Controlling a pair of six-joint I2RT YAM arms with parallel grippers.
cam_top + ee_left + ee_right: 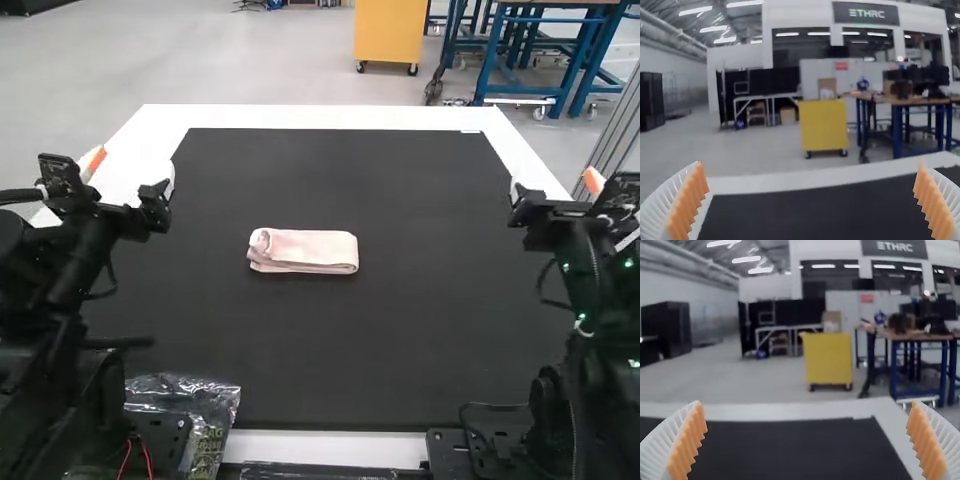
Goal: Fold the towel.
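Pink and folded into a compact strip, the towel (303,258) lay crosswise near the middle of the black mat (330,350) on our white tabletop (320,117). We held the left gripper (132,172) over the left edge and the right gripper (554,186) over the right, both well apart from the towel, each with its jaws spread wide and gripping nothing.

From here I see open mat (430,320) to pass over on all 4 sides of the towel (305,251), 1 bag (207,402) blocking beside the left arm (75,275).
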